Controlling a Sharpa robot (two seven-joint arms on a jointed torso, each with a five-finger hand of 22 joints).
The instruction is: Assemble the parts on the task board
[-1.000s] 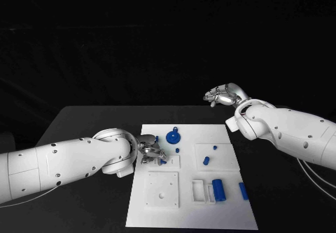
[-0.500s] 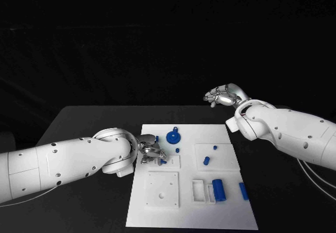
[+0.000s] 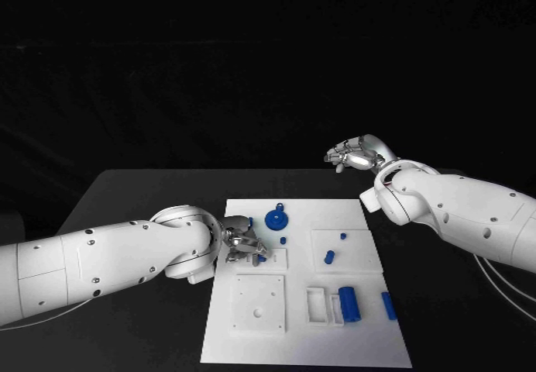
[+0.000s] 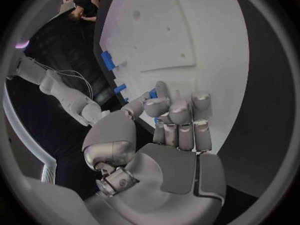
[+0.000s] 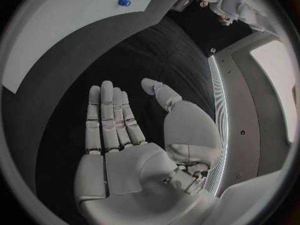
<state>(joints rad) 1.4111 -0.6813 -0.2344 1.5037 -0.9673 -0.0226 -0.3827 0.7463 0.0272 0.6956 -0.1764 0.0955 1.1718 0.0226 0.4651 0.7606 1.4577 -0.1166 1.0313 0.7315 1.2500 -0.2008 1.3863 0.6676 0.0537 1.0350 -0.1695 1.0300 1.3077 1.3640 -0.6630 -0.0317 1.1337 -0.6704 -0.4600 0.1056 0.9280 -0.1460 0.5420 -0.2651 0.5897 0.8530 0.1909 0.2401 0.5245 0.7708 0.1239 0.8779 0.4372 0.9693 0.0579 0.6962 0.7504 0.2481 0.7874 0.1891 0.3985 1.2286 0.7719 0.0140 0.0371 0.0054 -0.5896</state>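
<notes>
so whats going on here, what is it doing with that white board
The left robot hand is at the left edge of the white board, fingers curled around a small blue piece. The right robot hand is raised beyond the board's far end, open and holding nothing. A blue gear and several other blue pieces lie on the board.

— What carries it all?
— A black table [image 3: 146, 194], dark and matte, its far edge running straight across

— And what lies on it?
— One white task board [image 3: 307, 341], long and flat, set in the middle and reaching from near the far edge to the near edge
</notes>
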